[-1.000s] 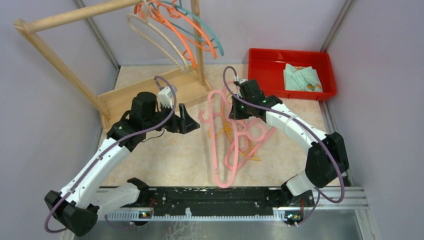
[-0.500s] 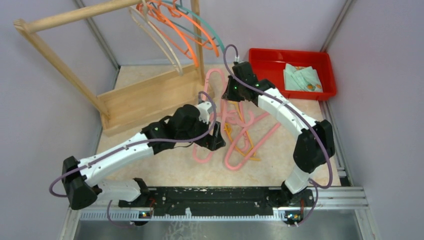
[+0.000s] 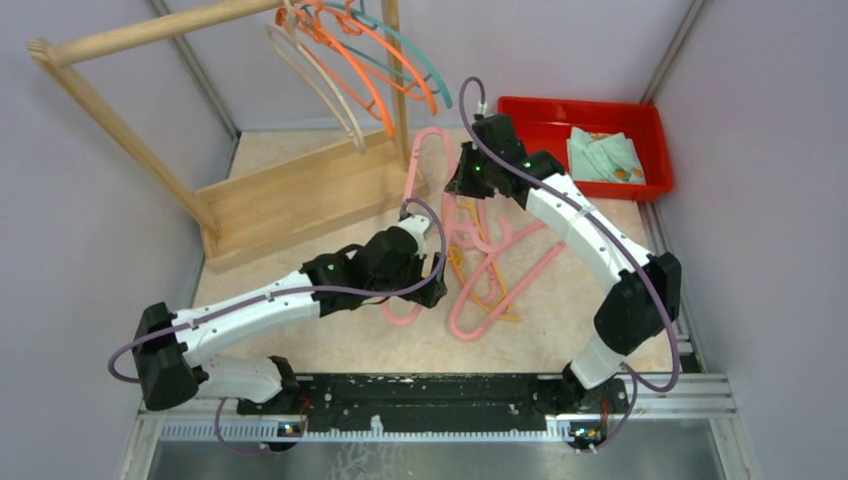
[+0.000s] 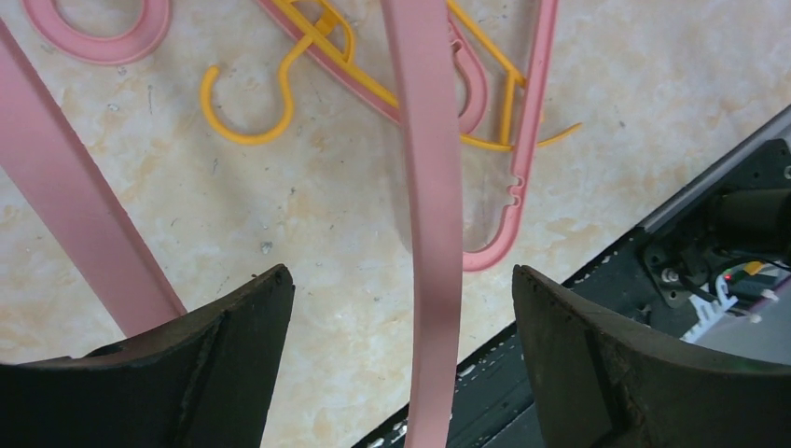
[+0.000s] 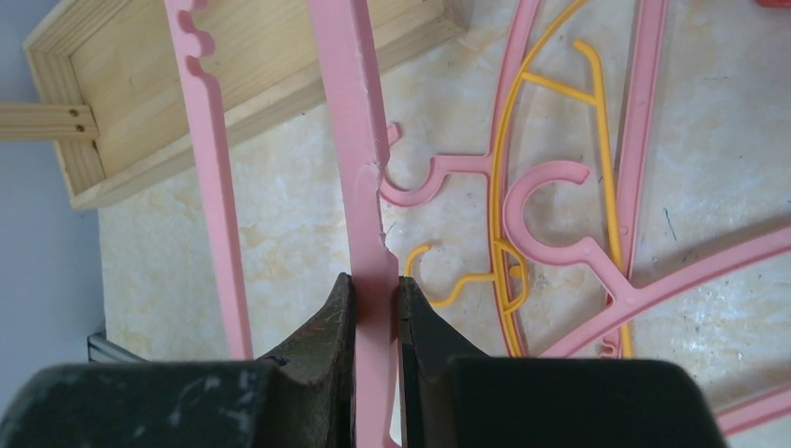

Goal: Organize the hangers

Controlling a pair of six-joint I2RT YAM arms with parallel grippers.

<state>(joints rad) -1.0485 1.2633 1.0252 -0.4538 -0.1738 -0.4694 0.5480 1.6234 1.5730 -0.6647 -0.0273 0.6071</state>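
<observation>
My right gripper [image 3: 461, 186] [image 5: 375, 291] is shut on the bar of a pink hanger [image 3: 411, 170] [image 5: 359, 140] and holds it tilted above the table, one rounded end up near the rack's post. My left gripper [image 3: 432, 290] [image 4: 401, 308] is open, its jaws on either side of the same pink hanger's bar [image 4: 424, 233] without touching it. More pink hangers [image 3: 500, 285] and a yellow hanger [image 3: 478, 290] [image 4: 247, 126] [image 5: 508, 187] lie tangled on the table. Beige, orange and teal hangers [image 3: 360, 60] hang on the wooden rack's pole.
The wooden rack [image 3: 120, 35] with its box base [image 3: 290, 195] [image 5: 233, 84] stands at the back left. A red bin [image 3: 530, 150] holding a pale cloth sits at the back right. The black rail [image 3: 440, 390] [image 4: 690, 243] runs along the near edge.
My left arm swung right from the rack's base to straddle the pink hanger. My right gripper lifted that hanger up and back towards the rack.
</observation>
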